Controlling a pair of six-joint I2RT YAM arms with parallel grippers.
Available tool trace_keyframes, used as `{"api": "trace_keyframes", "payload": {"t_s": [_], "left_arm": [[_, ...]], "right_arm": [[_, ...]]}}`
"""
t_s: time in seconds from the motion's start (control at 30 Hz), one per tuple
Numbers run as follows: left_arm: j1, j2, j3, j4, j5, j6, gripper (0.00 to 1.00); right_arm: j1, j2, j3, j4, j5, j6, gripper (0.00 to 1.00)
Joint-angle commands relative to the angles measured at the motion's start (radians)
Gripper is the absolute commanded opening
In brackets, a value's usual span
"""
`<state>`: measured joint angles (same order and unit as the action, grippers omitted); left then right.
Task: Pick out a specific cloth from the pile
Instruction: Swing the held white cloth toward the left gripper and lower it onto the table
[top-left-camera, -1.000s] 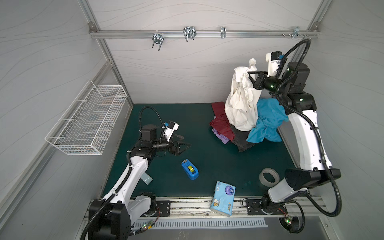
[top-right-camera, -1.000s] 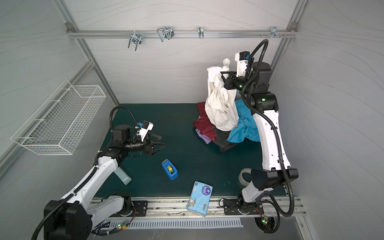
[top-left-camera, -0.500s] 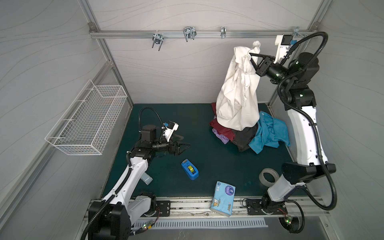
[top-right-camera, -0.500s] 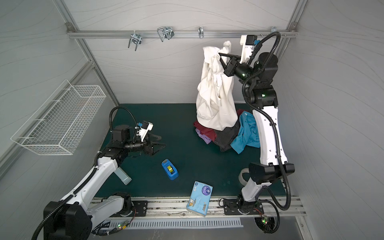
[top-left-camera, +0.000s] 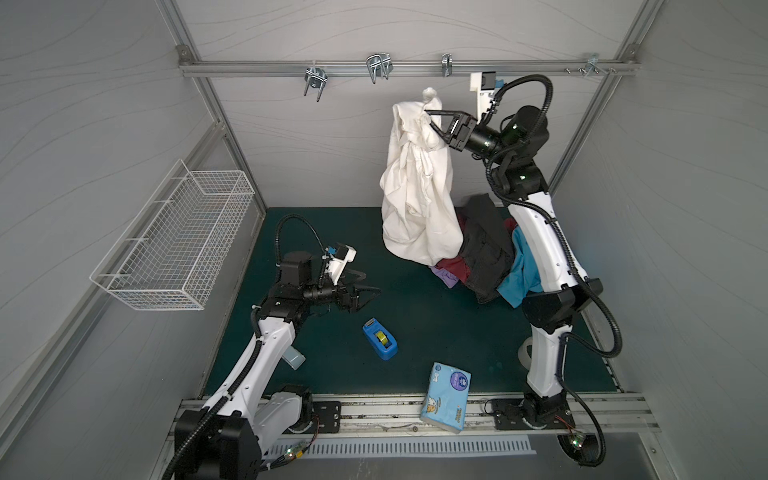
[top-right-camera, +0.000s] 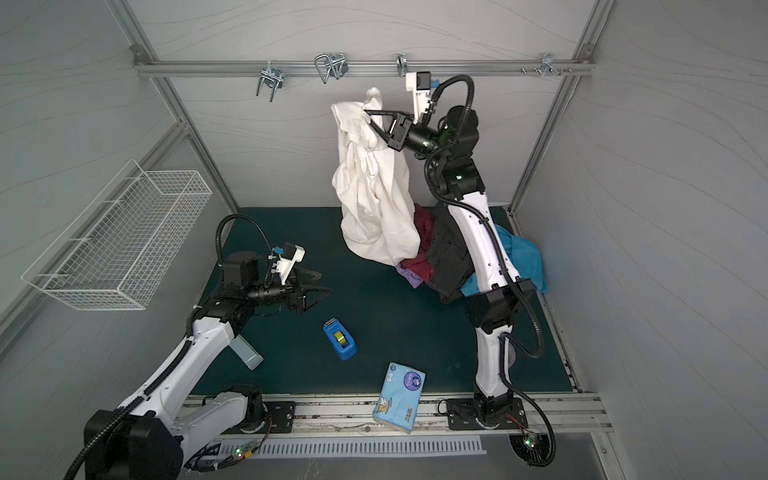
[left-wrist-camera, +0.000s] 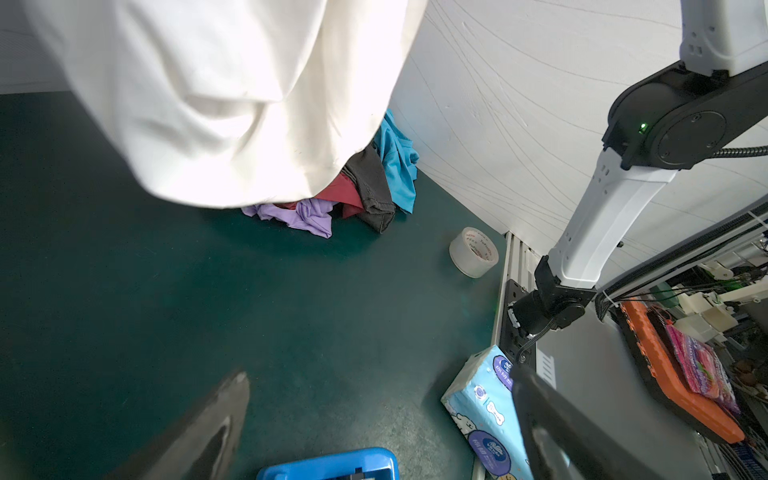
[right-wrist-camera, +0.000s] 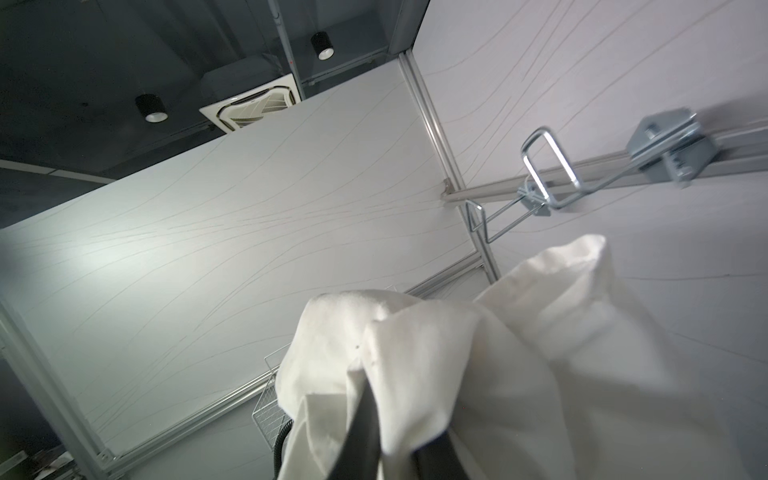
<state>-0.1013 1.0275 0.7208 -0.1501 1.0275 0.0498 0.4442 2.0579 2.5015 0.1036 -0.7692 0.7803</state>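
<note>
Hanging cloth (top-left-camera: 415, 199) above the pile's (top-left-camera: 484, 251) left side, back right of the bench (top-left-camera: 415, 307).
Tape dispenser (top-left-camera: 379, 338) sits left of the pile, nearer the front; tissue pack (top-left-camera: 445, 397) lies at the front edge.

You've got a blue tape dispenser (top-left-camera: 380, 339) sitting on the green mat (top-left-camera: 415, 324), around 7 o'clock from its middle. There's a light-blue tissue pack (top-left-camera: 445, 397) at 5 o'clock, half over the front rail (top-left-camera: 374, 411). A clear tape roll (left-wrist-camera: 474, 252) is near 4. The white wire basket (top-left-camera: 178, 237) is on the wall at 9, and the metal hooks (top-left-camera: 377, 66) are up at 12.
</note>
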Motion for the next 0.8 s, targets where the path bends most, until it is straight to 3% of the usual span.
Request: {"api": "trace_keyframes", "payload": {"t_s": [0.0,0.17,0.37,0.47,0.6,0.77], "left_arm": [[-0.006,-0.024,0.001,0.023,0.008,0.03,0.99],[-0.006,-0.03,0.001,0.02,0.009,0.041,0.99],[-0.005,-0.022,0.01,-0.013,-0.007,0.069,0.99],[-0.003,-0.018,0.015,-0.028,-0.015,0.077,0.99],[-0.003,-0.014,0.021,-0.034,-0.014,0.078,0.99],[-0.003,-0.016,0.022,-0.034,-0.018,0.078,0.99]], "right_arm": [[0.068,0.05,0.039,0.109,-0.039,0.027,0.0],[0.139,0.178,0.101,0.095,-0.04,0.009,0.0],[0.158,0.323,0.065,0.118,-0.09,0.087,0.0],[0.16,0.375,0.004,0.073,-0.123,0.09,0.0],[0.167,0.366,-0.194,0.088,-0.136,0.047,0.0],[0.184,0.323,-0.354,-0.05,-0.138,-0.092,0.0]]}}
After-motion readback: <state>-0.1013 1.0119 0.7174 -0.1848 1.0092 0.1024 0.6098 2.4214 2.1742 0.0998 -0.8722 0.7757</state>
